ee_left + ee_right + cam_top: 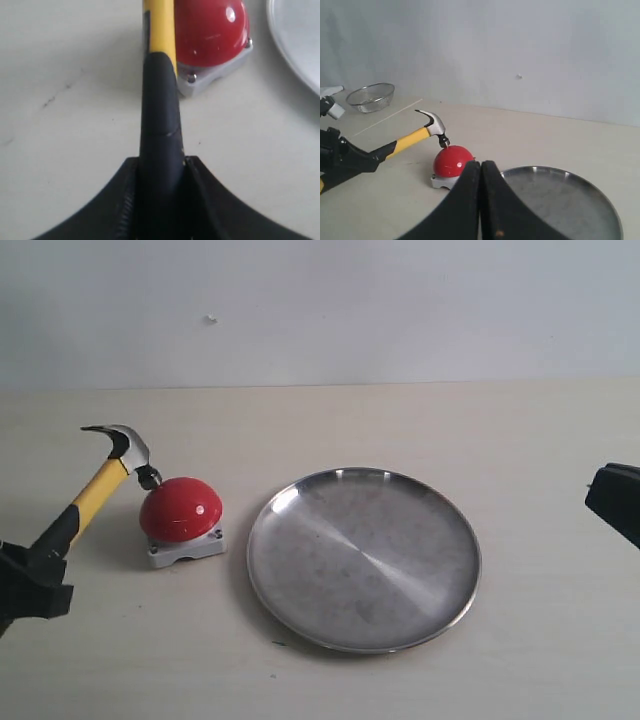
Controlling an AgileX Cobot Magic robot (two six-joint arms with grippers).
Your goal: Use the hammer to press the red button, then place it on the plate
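My left gripper [35, 575] at the left edge is shut on the black handle of the hammer [100, 490]. The hammer slants up to the right, and its grey head's striking face rests on the top left of the red button [180, 510]. In the left wrist view the handle [160, 125] runs out from between the jaws, with the button [212, 30] beyond it. The steel plate [440, 610] lies empty just right of the button. My right gripper [480, 167] is shut and holds nothing; it hangs at the right edge [615, 502], beyond the plate [600, 200].
A wire mesh bowl [370, 96] stands far off on the table beyond the left arm. A white wall closes the back of the table. The button's grey base [185, 548] sits close to the plate's rim.
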